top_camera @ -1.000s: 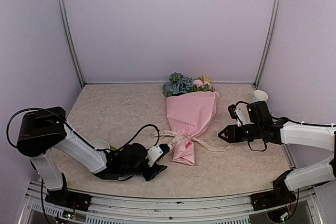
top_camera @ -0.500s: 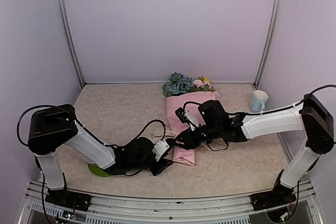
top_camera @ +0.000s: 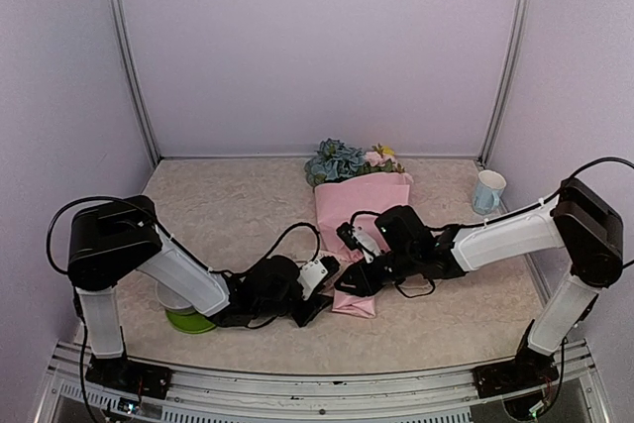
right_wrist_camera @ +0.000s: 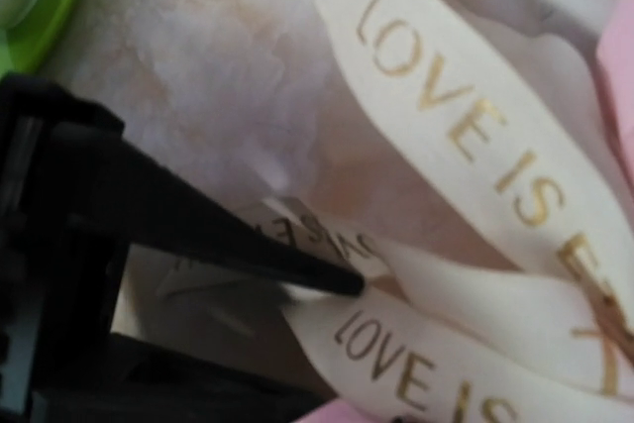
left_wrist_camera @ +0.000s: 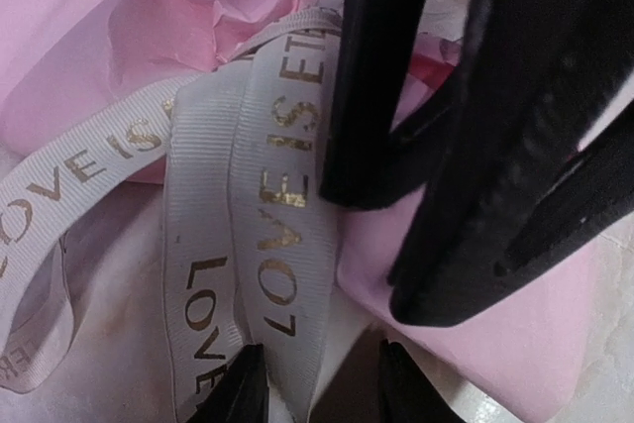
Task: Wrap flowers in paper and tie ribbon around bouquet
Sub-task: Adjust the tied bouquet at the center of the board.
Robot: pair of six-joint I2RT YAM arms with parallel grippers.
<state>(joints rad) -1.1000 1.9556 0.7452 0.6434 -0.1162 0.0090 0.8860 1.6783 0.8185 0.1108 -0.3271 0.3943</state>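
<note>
at the far left of the table [top_camera: 228, 215] a green bowl [top_camera: 188, 321] sits beside the left arm, which lies low and reaches toward the centre. the left gripper [left_wrist_camera: 322, 383] has its jaws spread, and a strand of the ribbon [left_wrist_camera: 282, 175] runs down between the two tips without being pinched. the cream ribbon, lettered "love is", loops in several bands across the crumpled narrow end of the paper [left_wrist_camera: 149, 37]. the bouquet [top_camera: 359, 215] lies flat mid-table, narrow end toward the arms, with the flowers [top_camera: 342, 160] showing blue, pink and yellow at the far wide end. the right gripper [top_camera: 347, 282] comes in from the right onto that narrow end, just beside the left one. its jaws stand apart over the pink paper next to the ribbon, though i cannot tell whether they grip anything. a pale mug [top_camera: 487, 190] stands near the right wall, well apart.
</note>
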